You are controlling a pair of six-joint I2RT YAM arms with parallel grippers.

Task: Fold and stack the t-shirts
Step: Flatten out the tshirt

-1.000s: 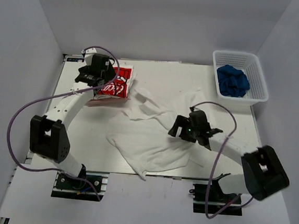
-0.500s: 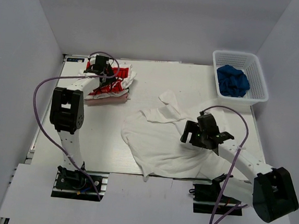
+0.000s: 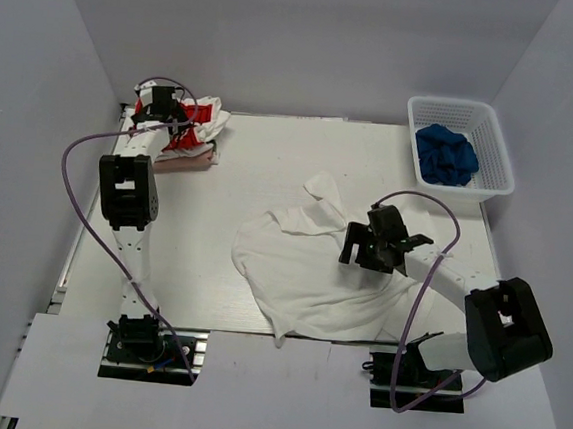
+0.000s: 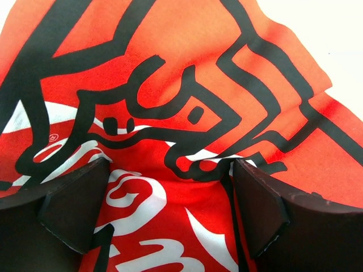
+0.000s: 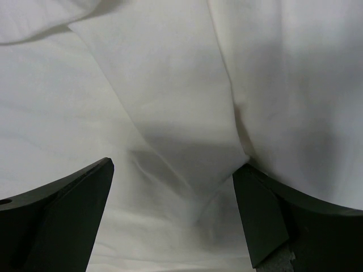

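The t-shirt with the red-and-black print (image 3: 196, 124) lies bunched at the table's far left corner. My left gripper (image 3: 173, 114) is down on it. In the left wrist view the gripper (image 4: 170, 170) is open, its fingers (image 4: 74, 204) wide apart and resting on the red printed cloth (image 4: 170, 102). The plain white t-shirt (image 3: 297, 271) lies spread and wrinkled right of centre. My right gripper (image 3: 362, 251) is low over its right part. It (image 5: 173, 170) is open over a raised fold of white cloth (image 5: 170, 113), holding nothing.
A white basket (image 3: 502, 143) with a crumpled blue cloth (image 3: 445, 154) stands at the far right corner. A pinkish folded cloth (image 3: 186, 162) shows under the printed shirt. White walls close in the table at the back and both sides.
The left arm has pushed the printed shirt farther into the far left corner. The right gripper has shifted slightly back and left over the white shirt, which had drawn in to the right earlier.
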